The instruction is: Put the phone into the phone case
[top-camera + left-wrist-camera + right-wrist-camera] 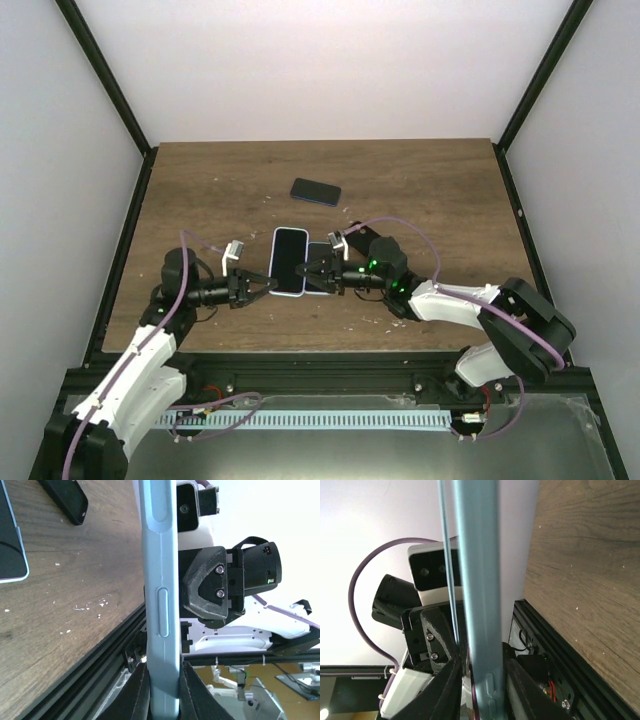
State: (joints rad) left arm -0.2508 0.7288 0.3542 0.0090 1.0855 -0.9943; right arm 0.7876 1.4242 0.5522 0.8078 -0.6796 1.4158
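left tool (164,675) pinches pale blue phone case (162,580), side button raised.

I count one pale-blue phone case (289,262), one dark-screened phone (10,545), one black slab (315,190) toward the far edge of the tabletop (430,200).

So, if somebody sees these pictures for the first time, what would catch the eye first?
First, the light blue case held over the near middle of the table and pinched by the left gripper on one long edge, the right gripper loosely around the other. In both wrist views it runs edge-on through the picture. Next, a dark phone-sized thing lying alone farther back.
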